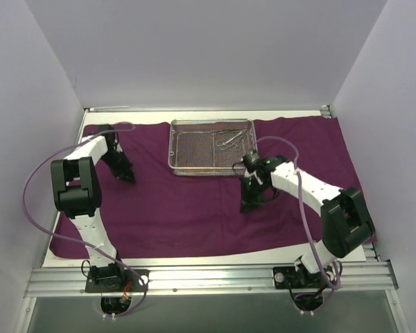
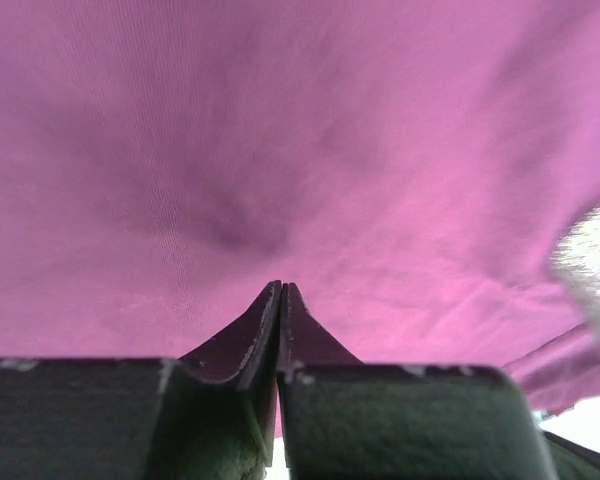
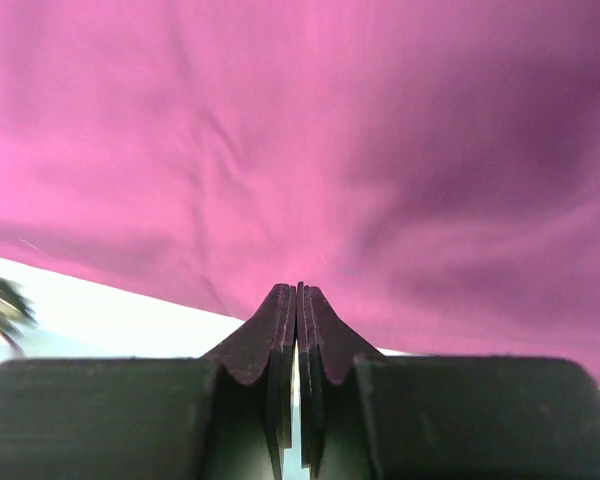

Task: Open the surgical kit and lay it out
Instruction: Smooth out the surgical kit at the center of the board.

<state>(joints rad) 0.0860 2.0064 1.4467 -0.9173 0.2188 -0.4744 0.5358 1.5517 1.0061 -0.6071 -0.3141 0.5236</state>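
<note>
Your left fingers and right fingers are each pressed together, tips at the purple cloth, perhaps touching it.

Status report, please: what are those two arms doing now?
Shut: left fingers, right fingers. Purple cloth spread open; tray on it, instruments inside. Nothing blocking.

One dark purple cloth wrap is counted, and one counter beneath it. One rectangular silver wire-mesh tray is counted. Slim silver instruments are seen in the tray; at least two are made out, but the exact number cannot be told. Two robot arms are counted: one left arm and one right arm. One metal rail is counted.
</note>
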